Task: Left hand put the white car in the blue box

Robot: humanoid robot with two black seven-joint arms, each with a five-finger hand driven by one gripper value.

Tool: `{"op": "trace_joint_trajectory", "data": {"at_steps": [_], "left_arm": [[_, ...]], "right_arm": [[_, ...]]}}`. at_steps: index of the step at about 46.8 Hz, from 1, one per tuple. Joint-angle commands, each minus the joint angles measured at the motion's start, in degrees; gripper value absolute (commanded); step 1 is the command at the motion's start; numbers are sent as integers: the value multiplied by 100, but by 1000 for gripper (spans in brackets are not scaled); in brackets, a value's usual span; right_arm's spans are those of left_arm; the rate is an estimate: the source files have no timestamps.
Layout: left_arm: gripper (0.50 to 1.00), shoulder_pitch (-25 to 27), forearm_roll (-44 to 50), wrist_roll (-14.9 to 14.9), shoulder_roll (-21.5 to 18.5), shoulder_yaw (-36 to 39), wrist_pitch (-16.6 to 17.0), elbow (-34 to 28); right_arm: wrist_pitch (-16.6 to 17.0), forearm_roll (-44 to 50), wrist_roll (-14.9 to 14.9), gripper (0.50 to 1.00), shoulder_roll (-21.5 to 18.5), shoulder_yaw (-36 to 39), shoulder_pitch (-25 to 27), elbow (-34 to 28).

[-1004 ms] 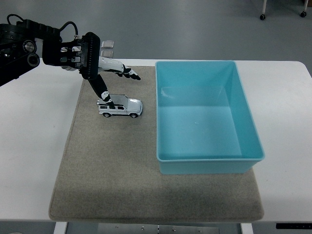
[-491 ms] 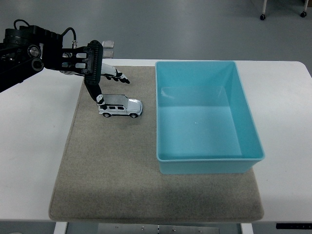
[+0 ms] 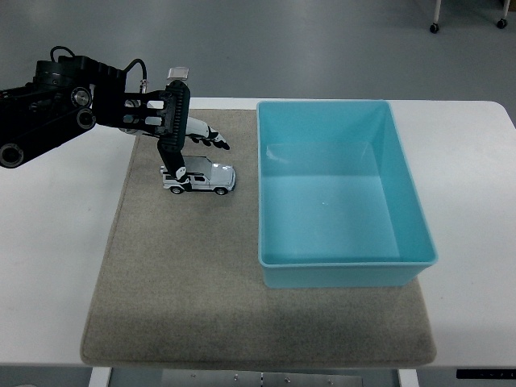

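Head view: left hand [image 3: 179, 141] fingers spread over white car [image 3: 199, 177]

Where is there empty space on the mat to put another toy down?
The grey mat is bare across its whole near half, from the white car down to the table's near edge, and in a strip in front of the blue box. It is crowded at the far left corner, where the left hand hangs over the car.

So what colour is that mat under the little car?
Greyish beige mat, seen plainly from the head view, with the white car on it.
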State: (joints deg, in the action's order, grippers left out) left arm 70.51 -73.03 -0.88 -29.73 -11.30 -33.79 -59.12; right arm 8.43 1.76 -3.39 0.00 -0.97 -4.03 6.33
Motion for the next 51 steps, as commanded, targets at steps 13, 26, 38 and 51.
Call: {"op": "trace_joint_trajectory", "data": {"at_steps": [13,26,38,51], "left_arm": [[936,-81,-1,-449,19,-4,110,14],[861,-90,-19,-466,90,5,259,5],[671,-90,-378,-501,90,5,303,5],[500,-81,-493,-501,90,-12,321,-21]], "right_arm": [[0,0,-3,936,0,0,-1,0],[0,0,-3,936,0,0,-1,0],[0,0,-3,936,0,0,8,0],[0,0,-3,936,0,0,-1,0]]}}
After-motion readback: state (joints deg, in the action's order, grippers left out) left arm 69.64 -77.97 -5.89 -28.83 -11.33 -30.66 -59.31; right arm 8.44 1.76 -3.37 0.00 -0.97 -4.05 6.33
